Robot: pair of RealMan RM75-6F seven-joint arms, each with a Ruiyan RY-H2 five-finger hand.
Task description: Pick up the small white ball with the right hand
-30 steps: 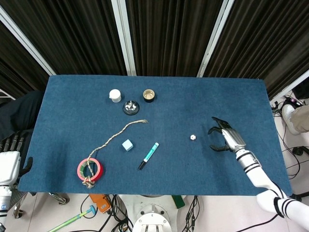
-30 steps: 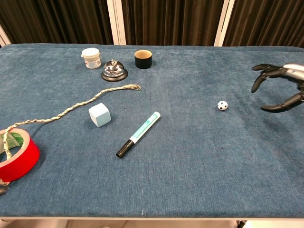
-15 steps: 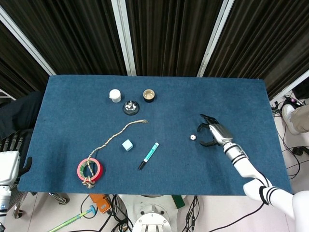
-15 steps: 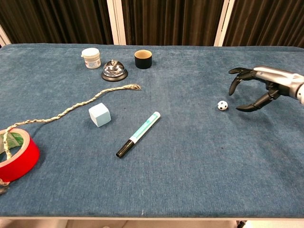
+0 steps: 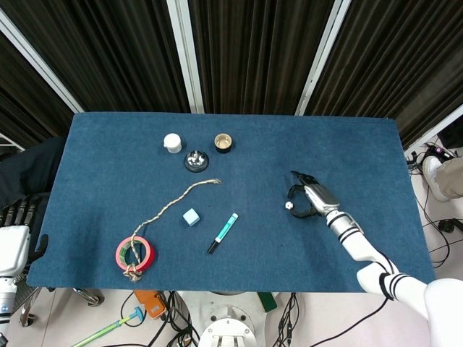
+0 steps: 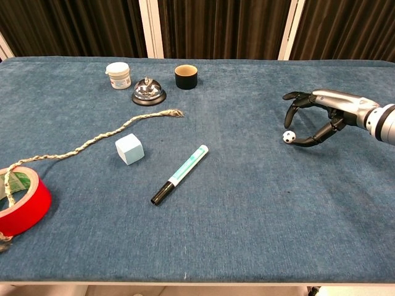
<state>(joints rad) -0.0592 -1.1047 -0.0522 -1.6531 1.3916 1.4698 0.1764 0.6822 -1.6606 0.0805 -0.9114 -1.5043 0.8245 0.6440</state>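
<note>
The right hand (image 6: pixel 315 118) reaches in low from the right side of the desk (image 6: pixel 247 234), fingers spread and curved around the small white ball (image 6: pixel 288 137). It holds nothing. The ball sits on the blue cloth, just beside the fingertips (image 6: pixel 295 142). It is round, with dark spots.

A big table covered in blue cloth (image 6: pixel 247 234) holds all the things. At the back stand a small white jar with a lid (image 6: pixel 118 75), a shiny silver bell (image 6: pixel 148 90) and a short black cup (image 6: pixel 186 76). A long twisted rope (image 6: pixel 92 143) runs from near the bell to a red roll of tape (image 6: pixel 23 200) at the left edge. A pale blue cube (image 6: pixel 129 148) sits beside a green and white marker with a black cap (image 6: pixel 180 174). A small white ball with dark spots (image 6: pixel 288 137) lies on the right side.
</note>
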